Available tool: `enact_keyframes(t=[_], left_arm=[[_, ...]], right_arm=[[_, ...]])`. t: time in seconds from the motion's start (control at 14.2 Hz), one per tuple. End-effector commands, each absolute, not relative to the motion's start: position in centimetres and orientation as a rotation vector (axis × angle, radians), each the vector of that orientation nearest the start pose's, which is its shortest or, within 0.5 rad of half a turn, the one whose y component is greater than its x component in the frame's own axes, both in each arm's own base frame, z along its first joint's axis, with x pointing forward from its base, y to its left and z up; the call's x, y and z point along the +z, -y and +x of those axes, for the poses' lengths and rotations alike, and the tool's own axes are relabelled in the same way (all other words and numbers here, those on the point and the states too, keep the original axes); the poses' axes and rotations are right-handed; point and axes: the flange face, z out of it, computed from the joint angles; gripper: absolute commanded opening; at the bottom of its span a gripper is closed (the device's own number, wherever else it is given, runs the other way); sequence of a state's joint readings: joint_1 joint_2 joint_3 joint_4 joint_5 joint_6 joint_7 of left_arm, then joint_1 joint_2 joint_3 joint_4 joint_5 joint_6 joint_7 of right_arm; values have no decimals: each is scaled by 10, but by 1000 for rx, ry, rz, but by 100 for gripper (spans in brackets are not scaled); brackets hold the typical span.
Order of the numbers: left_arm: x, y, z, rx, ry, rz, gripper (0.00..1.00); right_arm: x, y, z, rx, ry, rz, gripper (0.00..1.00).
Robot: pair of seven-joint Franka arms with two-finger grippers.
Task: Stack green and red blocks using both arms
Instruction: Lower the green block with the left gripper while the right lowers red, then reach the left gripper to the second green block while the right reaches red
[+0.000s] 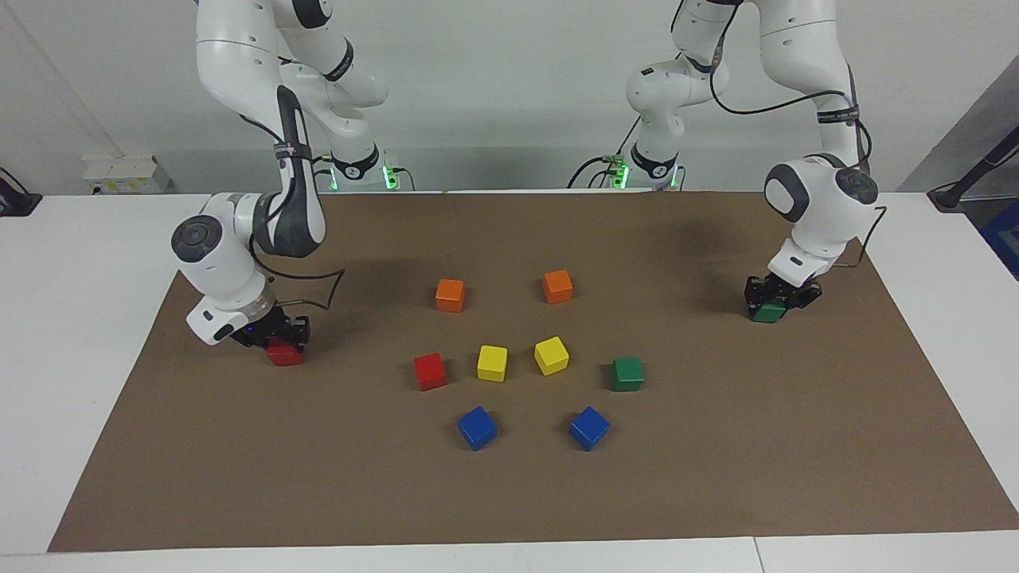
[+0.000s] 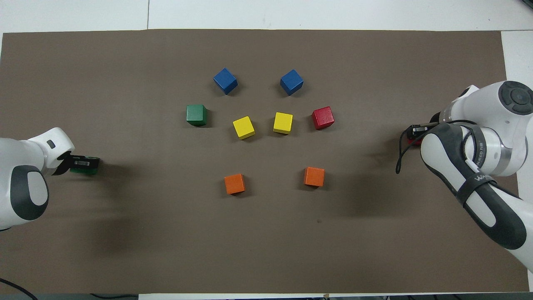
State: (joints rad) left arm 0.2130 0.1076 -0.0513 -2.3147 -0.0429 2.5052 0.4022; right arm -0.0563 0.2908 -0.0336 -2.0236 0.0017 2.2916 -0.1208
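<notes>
the green and red blocks come as two pairs, one of each held and one of each loose. in the facing view, the held green block (image 1: 768,313) sits at the right of the frame, low on the brown mat (image 1: 716,477), pinched by the left gripper (image 1: 774,301). the held red block (image 1: 284,352) sits at the left of the frame, pinched by the right gripper (image 1: 279,338). both blocks look to be at or just above the mat; i cannot tell which. near the centre, the loose red block (image 1: 430,371) and loose green block (image 1: 626,373) flank two yellow cubes (image 1: 492,362), with two orange cubes (image 1: 450,294) above and two blue cubes (image 1: 477,427) below.

in the overhead view, the left gripper (image 2: 83,164) at the left edge is clamped on the held green block (image 2: 92,165). at the right edge the right gripper (image 2: 418,132) covers most of the held red block (image 2: 412,141). the loose green block (image 2: 196,115) and loose red block (image 2: 323,118) lie in the upper middle of the frame.
</notes>
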Motion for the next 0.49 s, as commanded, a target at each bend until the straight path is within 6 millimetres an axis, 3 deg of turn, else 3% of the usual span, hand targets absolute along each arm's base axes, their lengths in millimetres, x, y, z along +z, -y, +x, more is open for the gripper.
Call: enact_keyframes(t=[0.0,0.07,0.14,0.28,0.35,0.42], left_arm=[[310,-87,529,-143,-378,-3132,100],[322,-87,537,-125,-405,-3134,100],[339,-87,547,-98,-432,-3137,100],[384,-85,569,-63,-466,-3140,100],[410,-77,580,-57,-490,-3140,100],[435,-56,591,-63,-535,-3134,100]], right_arm=[[300,56,589,19,97,-3150,0],[300,56,589,19,94,-3150,22],[300,56,589,19,94,-3150,50],[300,56,589,24,94,-3150,87],[299,56,588,31,94,-3149,100],[301,57,588,38,94,-3149,100]])
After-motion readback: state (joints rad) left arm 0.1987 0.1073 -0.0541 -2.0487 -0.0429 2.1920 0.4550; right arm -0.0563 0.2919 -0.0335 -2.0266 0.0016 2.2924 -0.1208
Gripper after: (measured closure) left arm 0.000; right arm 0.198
